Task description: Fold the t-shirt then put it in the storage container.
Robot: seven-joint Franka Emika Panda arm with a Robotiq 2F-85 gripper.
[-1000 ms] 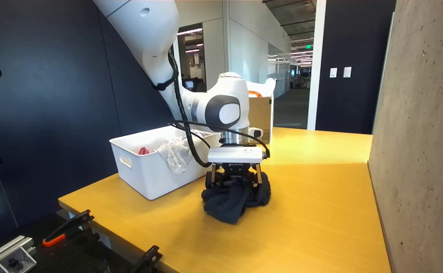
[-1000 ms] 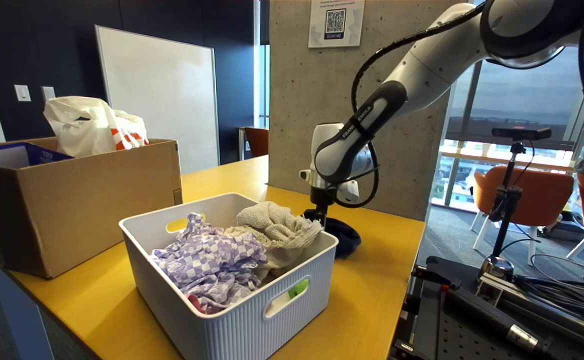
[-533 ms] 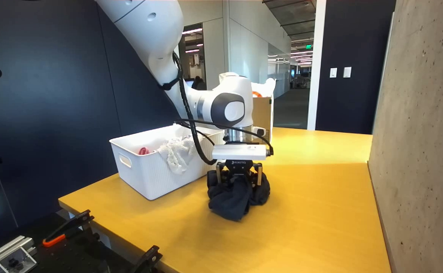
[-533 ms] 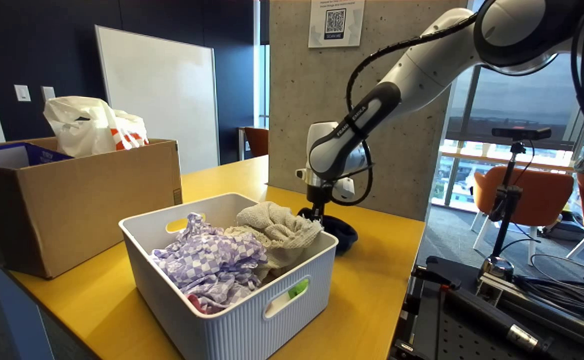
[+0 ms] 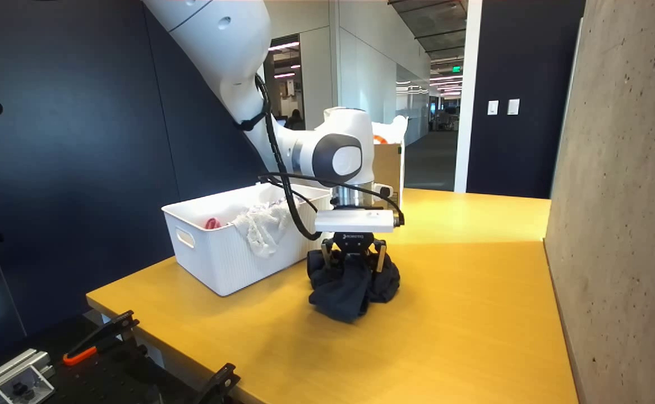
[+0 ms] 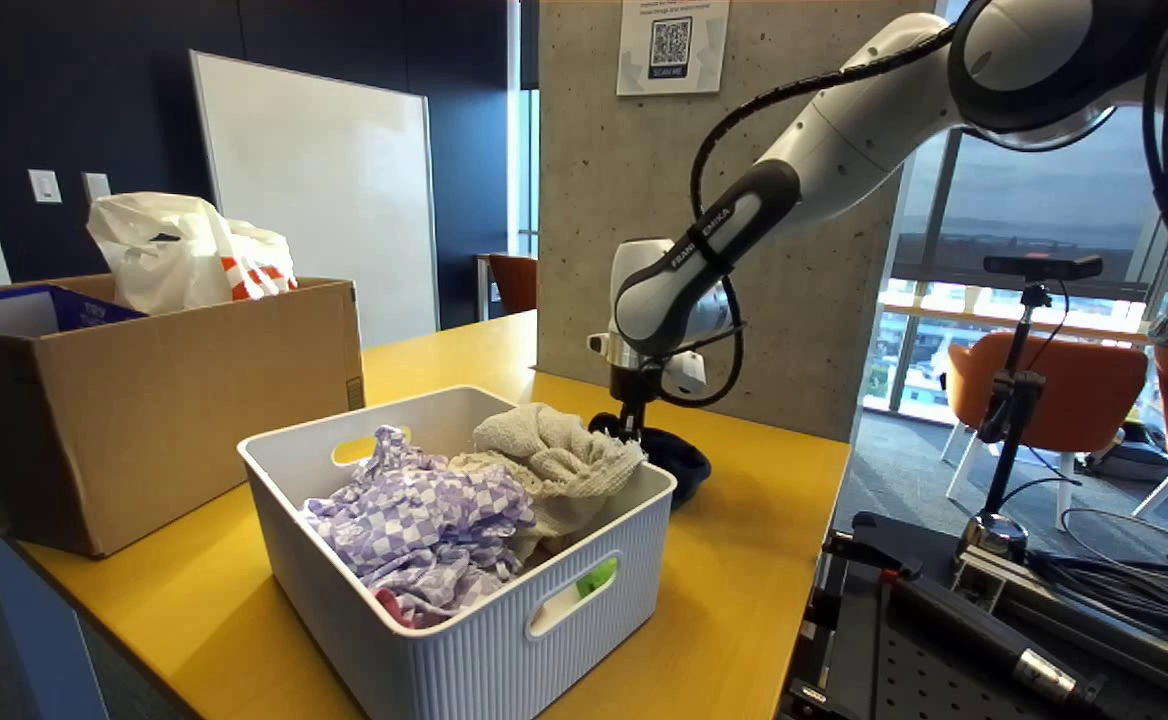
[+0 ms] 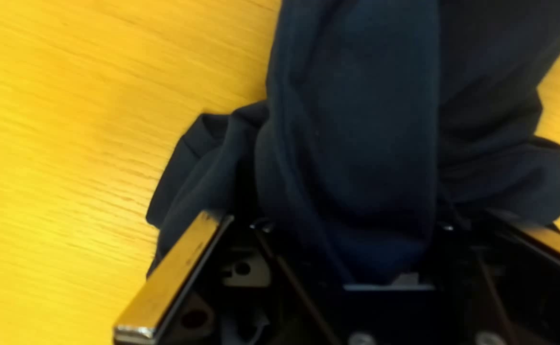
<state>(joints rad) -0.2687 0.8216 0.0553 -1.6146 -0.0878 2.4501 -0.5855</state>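
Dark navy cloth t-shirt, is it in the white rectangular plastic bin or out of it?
Out: in both exterior views the t-shirt lies bunched on the yellow wooden table, beside the bin.

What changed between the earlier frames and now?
The black pincer has narrowed across the limp, dark navy-blue cloth t-shirt and, in an exterior view, moved slightly right and up, the cloth's lower edge following; a firm grip isn't certain. The white rectangular plastic bin stayed put.
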